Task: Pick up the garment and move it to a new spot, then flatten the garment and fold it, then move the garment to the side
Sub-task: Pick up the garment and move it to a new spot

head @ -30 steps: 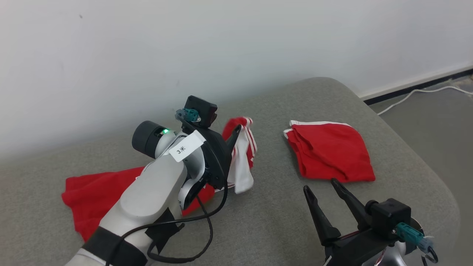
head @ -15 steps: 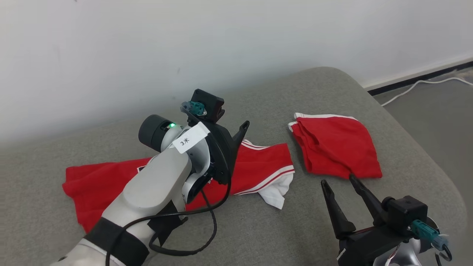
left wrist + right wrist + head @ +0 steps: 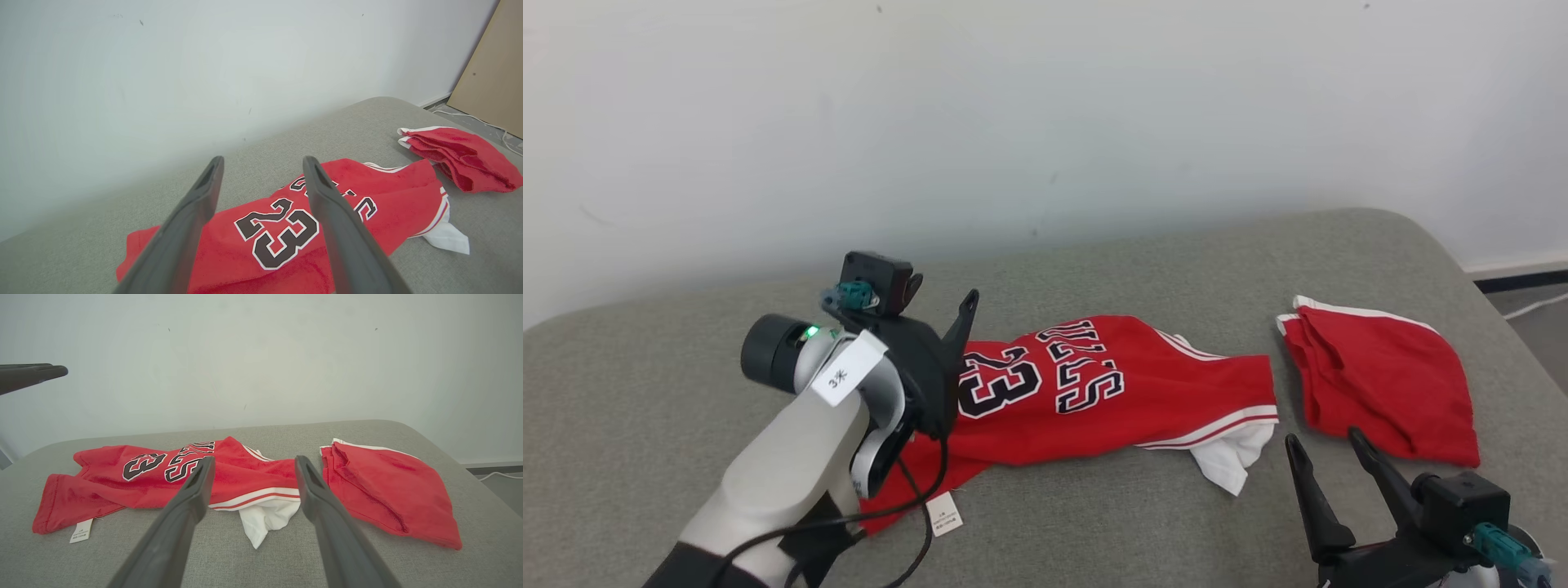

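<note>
The red number 23 jersey (image 3: 1094, 392) lies wrinkly in the middle of the grey cushion (image 3: 1094, 523). One end is bunched up, and a white bit (image 3: 1235, 457) pokes out there. Just beside that end sits another red garment (image 3: 1380, 392), folded. The left tool (image 3: 263, 161) hangs over the jersey, spread wide and holding nothing. The right tool (image 3: 1323, 438) is spread wide too, with nothing in it, near the white bit. It might grab the wrong red cloth, or pinch only one layer. Then the jersey would bunch up more.
</note>
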`<state>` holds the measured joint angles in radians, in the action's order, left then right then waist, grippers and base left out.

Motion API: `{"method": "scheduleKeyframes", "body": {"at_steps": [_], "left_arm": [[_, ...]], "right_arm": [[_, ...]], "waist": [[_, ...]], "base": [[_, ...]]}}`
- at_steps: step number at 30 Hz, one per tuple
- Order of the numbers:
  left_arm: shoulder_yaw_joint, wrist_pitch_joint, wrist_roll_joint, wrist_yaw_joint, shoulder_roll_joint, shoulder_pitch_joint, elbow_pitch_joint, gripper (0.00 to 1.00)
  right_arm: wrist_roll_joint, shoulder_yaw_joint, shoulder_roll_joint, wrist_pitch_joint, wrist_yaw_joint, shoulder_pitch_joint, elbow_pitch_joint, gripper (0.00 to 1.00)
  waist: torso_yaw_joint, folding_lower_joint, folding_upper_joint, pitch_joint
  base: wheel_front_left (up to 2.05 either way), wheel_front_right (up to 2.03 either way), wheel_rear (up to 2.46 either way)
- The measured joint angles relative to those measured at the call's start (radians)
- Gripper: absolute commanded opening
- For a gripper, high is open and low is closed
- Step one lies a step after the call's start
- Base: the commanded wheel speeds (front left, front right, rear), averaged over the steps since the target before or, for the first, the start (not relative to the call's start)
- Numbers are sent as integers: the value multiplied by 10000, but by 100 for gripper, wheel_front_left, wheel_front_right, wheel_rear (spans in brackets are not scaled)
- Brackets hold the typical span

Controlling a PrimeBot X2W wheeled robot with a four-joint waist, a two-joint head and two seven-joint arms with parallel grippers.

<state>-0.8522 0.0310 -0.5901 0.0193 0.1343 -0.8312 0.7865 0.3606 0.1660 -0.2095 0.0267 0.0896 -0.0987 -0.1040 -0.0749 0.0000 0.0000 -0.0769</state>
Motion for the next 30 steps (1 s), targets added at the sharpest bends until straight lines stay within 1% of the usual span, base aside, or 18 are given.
{"method": "scheduleKeyframes", "body": {"at_steps": [3,8,11,14,17,19,23,26,28,30], "left_arm": [[15,-196,0,257,387,646,-449,100],[123,-708,21,740,1294,2077,-1630,100],[537,-1147,-17,955,1753,2968,-2525,100],[1080,-1638,-192,1049,2132,3892,-3386,100],[1747,-2109,-355,1101,2311,4809,-4182,100],[2291,-2429,-504,1122,2263,5381,-4591,100],[4422,-2796,-502,1124,1749,6662,-5016,100],[5653,-2874,-502,1124,1375,7682,-5515,100],[6027,-2874,-433,1124,1087,8206,-5925,100],[6117,-2872,-268,1124,886,8616,-6314,100]], "right_arm": [[-2,-58,-58,-6,75,-218,-8,100],[-4,-86,-33,-52,86,-428,-109,100],[355,-267,238,-255,88,-511,-313,100],[451,-293,318,-286,88,-622,-305,100],[535,-514,360,-416,161,-709,-278,100],[662,-775,470,-566,173,-882,-290,100],[813,-1047,594,-740,219,-1016,-161,100],[917,-1133,742,-905,224,-1007,-17,100],[997,-1185,786,-988,245,-1011,94,100],[1001,-1183,786,-1045,245,-1010,194,100]], "waist": [[383,0,0,-163],[904,0,0,-463],[1133,-1,-1,-641],[1300,-1,0,-791],[1448,-1,0,-866],[1540,-1,-1,-892],[1713,-1,0,-927],[1757,-1,-1,-926],[1759,-1,0,-907],[1745,-1,-1,-884]], "base": [[0,0,0],[0,0,0],[0,0,0],[0,0,0],[0,0,0],[0,0,0],[0,0,0],[0,0,0],[0,0,0],[0,0,0]]}}
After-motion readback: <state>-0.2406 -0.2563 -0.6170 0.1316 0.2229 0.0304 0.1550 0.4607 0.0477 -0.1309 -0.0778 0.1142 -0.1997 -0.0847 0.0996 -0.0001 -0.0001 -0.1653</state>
